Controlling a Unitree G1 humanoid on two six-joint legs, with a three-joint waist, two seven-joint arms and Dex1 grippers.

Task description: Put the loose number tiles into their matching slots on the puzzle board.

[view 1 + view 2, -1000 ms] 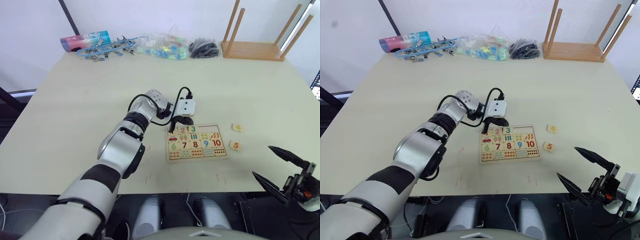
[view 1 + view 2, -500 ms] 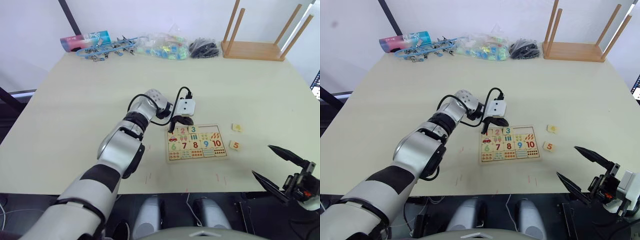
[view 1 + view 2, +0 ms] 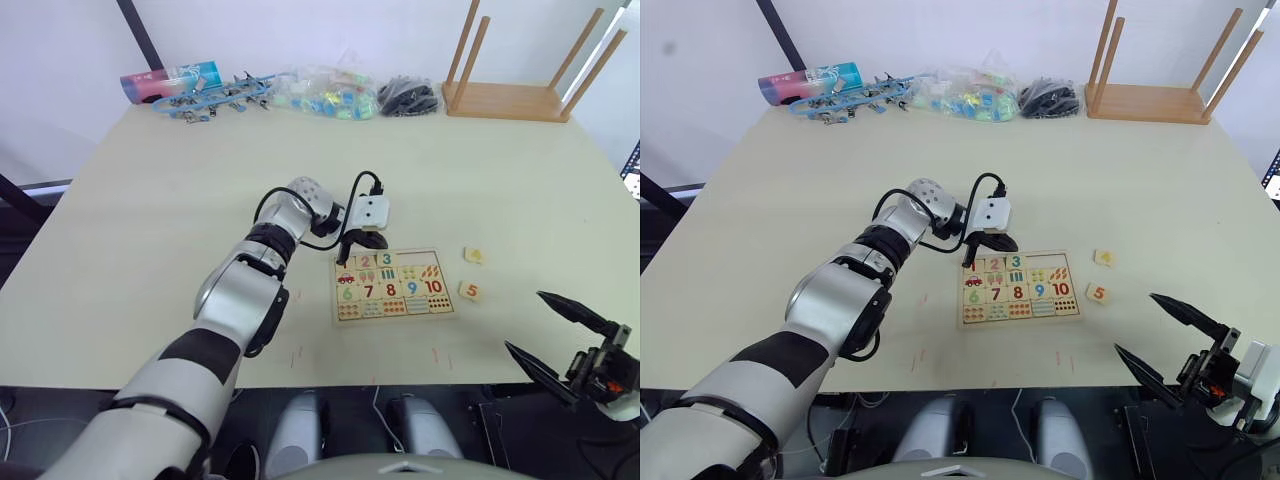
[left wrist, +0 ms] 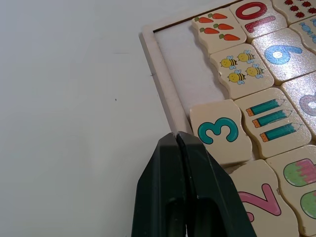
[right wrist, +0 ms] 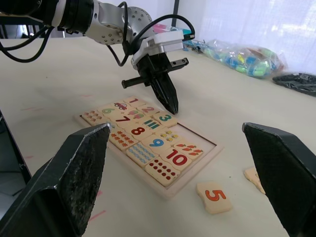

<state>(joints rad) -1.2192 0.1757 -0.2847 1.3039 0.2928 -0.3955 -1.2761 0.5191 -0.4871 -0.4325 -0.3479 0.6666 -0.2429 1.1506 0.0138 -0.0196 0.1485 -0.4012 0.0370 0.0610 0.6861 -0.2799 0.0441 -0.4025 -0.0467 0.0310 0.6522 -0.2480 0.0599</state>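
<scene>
upturned wooden stool (image 3: pixel 520 72), black bundle (image 3: pixel 408 96), clear bag of coloured bits (image 3: pixel 325 92), blue clips (image 3: pixel 215 98) along the table's (image 3: pixel 150 220) far edge

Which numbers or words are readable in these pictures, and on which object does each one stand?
"1", "2", "3": tiles in the puzzle board's upper row, beside the left gripper.
"6": board tile, faint.
"7", "8", "9", "10": board tiles.
"5": loose tile on the table.
Second loose tile: digit too blurred.
Print on the far tube: unreadable.
</scene>
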